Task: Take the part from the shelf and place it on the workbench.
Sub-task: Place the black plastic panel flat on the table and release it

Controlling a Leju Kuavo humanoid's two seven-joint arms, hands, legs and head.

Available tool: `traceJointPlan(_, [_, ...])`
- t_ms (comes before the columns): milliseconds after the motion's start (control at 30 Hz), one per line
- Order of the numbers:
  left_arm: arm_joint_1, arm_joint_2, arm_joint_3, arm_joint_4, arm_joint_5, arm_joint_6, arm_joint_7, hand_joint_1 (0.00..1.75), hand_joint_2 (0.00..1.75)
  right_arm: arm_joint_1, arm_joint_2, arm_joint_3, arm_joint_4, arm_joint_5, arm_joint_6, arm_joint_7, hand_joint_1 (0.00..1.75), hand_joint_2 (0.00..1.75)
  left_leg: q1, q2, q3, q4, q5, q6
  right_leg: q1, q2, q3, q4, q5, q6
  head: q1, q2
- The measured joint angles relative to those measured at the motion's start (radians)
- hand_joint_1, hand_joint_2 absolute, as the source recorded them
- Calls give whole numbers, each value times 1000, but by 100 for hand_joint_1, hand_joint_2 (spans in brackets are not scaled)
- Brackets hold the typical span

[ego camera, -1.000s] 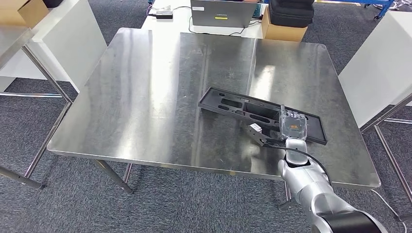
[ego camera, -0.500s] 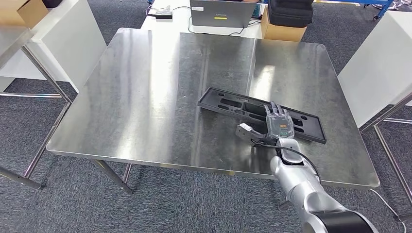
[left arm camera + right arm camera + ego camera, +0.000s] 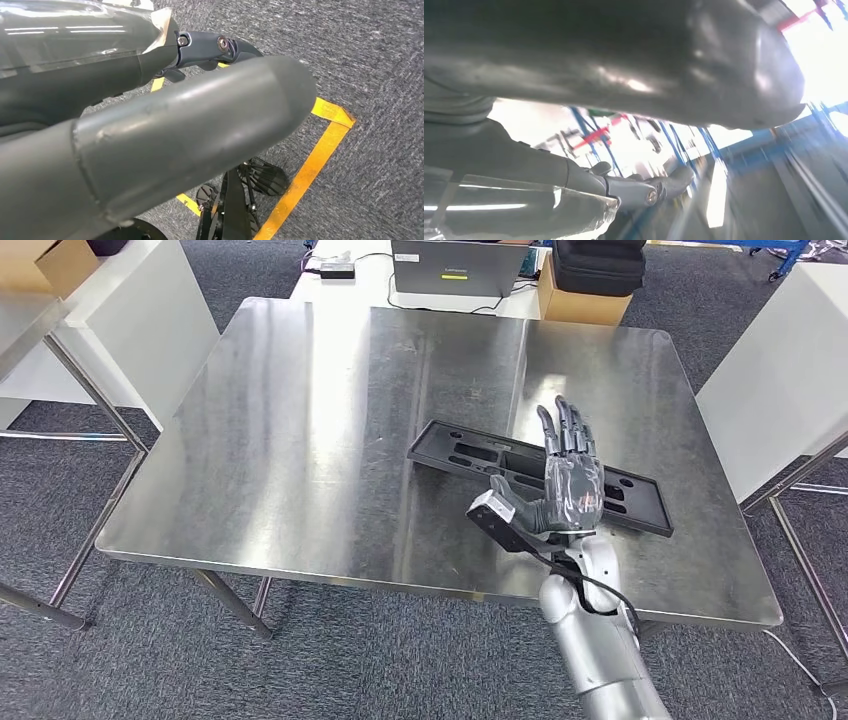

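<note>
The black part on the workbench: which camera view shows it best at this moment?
The head view. There the black part lies flat on the steel workbench, with the open right hand raised in front of its middle. The right wrist view tilts up toward bright ceiling, and the left wrist view looks at carpeted floor.

My head cam sits high, looking fwd and down over the steel workbench (image 3: 330,440), whole top in frame. L wrist cam is very close behind the left hand (image 3: 150,130), facing down at grey carpet (image 3: 370,55) w/ yellow floor tape (image 3: 320,150). R wrist cam sits tight behind the right hand (image 3: 565,480), tilted up toward bright, blurred blue racking (image 3: 704,145). Head and R wrist views share that hand.
</note>
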Motion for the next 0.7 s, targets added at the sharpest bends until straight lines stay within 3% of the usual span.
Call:
traceJointPlan(133, [1, -1, 1, 0, 3, 34, -40, 0, 0, 137, 12, 37, -210, -186, -57, -81, 0, 0, 0, 0, 0, 0, -1, 0, 0, 0, 0, 0, -2, 2, 0, 0])
traceJointPlan(233, [0, -5, 6, 0, 15, 101, -90, 0, 0, 249, 29, 63, -339, -457, 9, -196, 0, 0, 0, 0, 1, 0, -2, 0, 0, 0, 0, 0, -2, 2, 0, 0])
traceJointPlan(333, [0, -9, 16, 0, 33, 129, -106, 0, 0, 352, 50, 85, -419, -645, 110, -283, 0, 0, 1, 0, 1, -1, -3, 0, 0, 0, 0, 0, -3, 2, 0, 0])
traceJointPlan(500, [-2, -14, 49, 0, 85, 142, -107, 0, 0, 424, 69, 126, -439, -739, 260, -310, 0, 0, 0, 1, 2, 0, -4, 0, -1, 0, 0, -1, -3, 2, 0, 0])
traceJointPlan(700, [-3, -27, 99, 0, 150, 186, -105, 0, 0, 426, 95, 179, -373, -803, 376, -333, 0, 0, -5, 1, 3, 1, -6, 3, -9, 0, 2, -2, -3, 5, 0, 0])
